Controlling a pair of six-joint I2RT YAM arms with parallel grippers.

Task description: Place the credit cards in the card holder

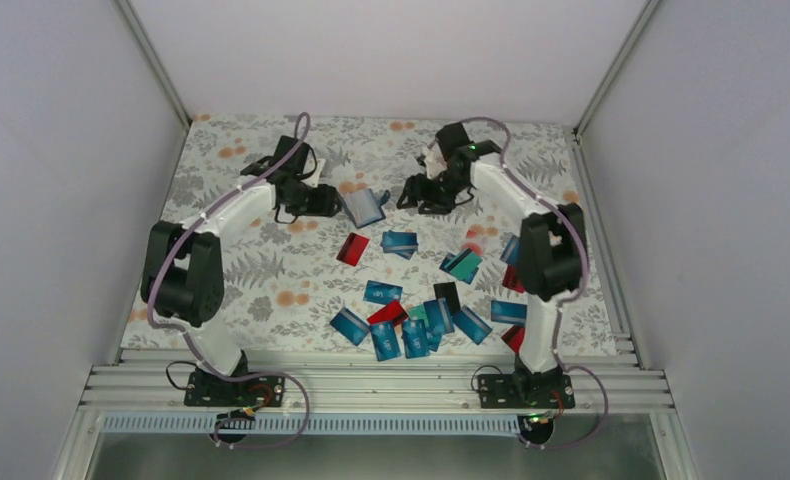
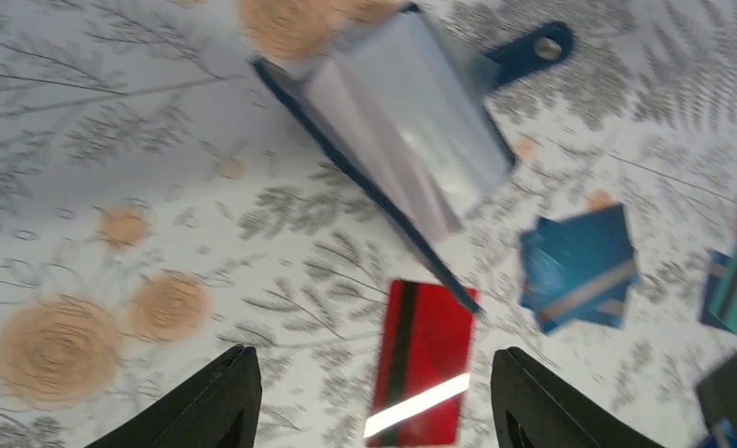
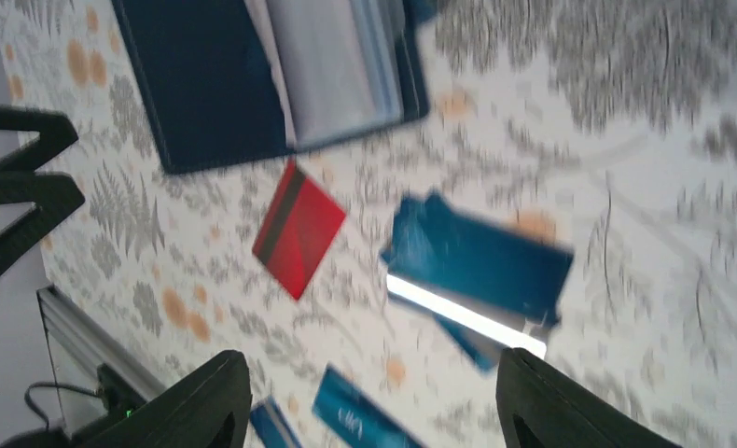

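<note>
Left gripper [image 1: 323, 200] is spread wide with nothing in it, and its wrist view shows both black fingers [image 2: 220, 401] apart over the cloth. Right gripper [image 1: 418, 194] is just as wide and just as bare, fingers [image 3: 206, 401] parted at the bottom of its own view. Both arms reach far out from the near rail [image 1: 371, 385], elbows bent outward and wrists dipping toward the middle. The left gripper sits at 9 o'clock of the card holder [image 1: 364, 207] and the right at 3 o'clock, and neither touches it.

White walls [image 1: 371, 50] box in the scene. The table [image 1: 261, 250] wears a grey leaf-and-orange-flower cloth.

The holder lies toward 12 o'clock on the cloth, open, its navy cover down and pale sleeves fanned up [image 2: 411, 121] [image 3: 215, 84].

A red card [image 1: 352, 249] lies at 7 o'clock of the holder, just beside it, with its dark stripe showing [image 2: 421, 364] [image 3: 299, 229]. Overlapping blue cards [image 1: 400, 243] sit at 5 o'clock [image 2: 579, 266] [image 3: 477, 261]. The main scatter [image 1: 411, 325] of blue, teal and red cards lies toward 6 o'clock near the rail. A black card [image 1: 448, 297] is at its far edge.
</note>
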